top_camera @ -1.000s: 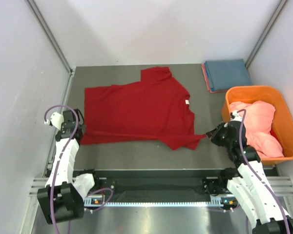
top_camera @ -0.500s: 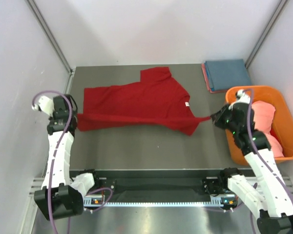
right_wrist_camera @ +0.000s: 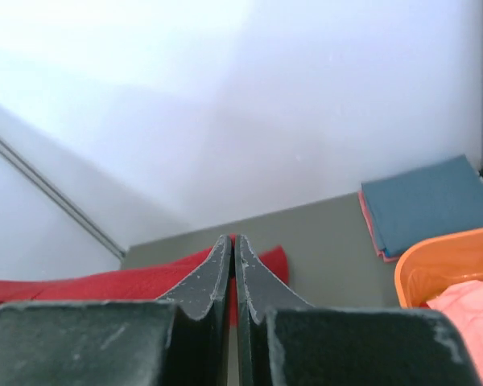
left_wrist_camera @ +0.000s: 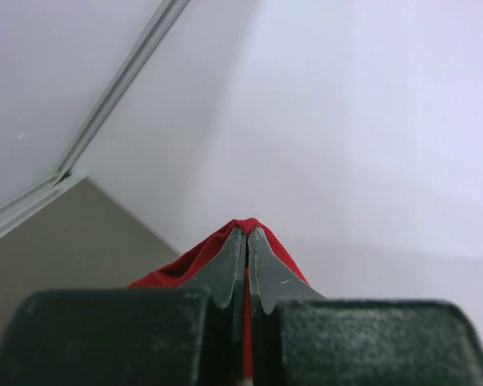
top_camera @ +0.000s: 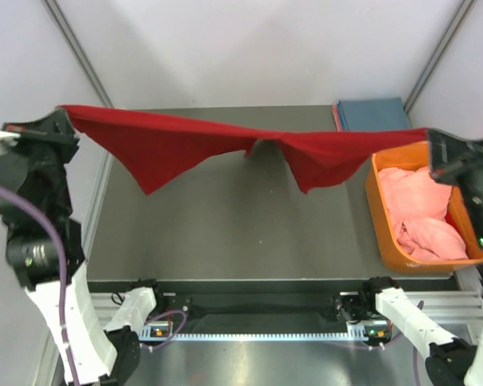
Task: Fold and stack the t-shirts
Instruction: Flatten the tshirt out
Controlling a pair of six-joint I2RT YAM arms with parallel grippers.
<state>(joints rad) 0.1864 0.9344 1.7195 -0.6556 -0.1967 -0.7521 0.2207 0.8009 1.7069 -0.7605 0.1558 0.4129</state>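
A deep red t-shirt (top_camera: 177, 137) hangs stretched in the air above the table, held at both ends. My left gripper (top_camera: 63, 114) is shut on its left end, and red cloth (left_wrist_camera: 185, 261) shows between and around the left fingertips (left_wrist_camera: 247, 233). Shut on the shirt's right end is my right gripper (top_camera: 428, 141), whose wrist view has the red shirt (right_wrist_camera: 105, 281) running off to the left of the jaws (right_wrist_camera: 233, 241). Two pointed flaps droop from the shirt's middle. A folded blue t-shirt (top_camera: 374, 121) lies at the back right on a salmon-pink one (top_camera: 336, 122).
An orange tub (top_camera: 376, 213) stands at the table's right edge with salmon-pink cloth (top_camera: 423, 213) bunched inside. The grey table (top_camera: 225, 233) lies below the hanging shirt. White walls with metal rails close in the left, back and right sides.
Both arms have risen high and spread apart. The red shirt, which lay on the table with its near edge pinched, now hangs lifted off it.
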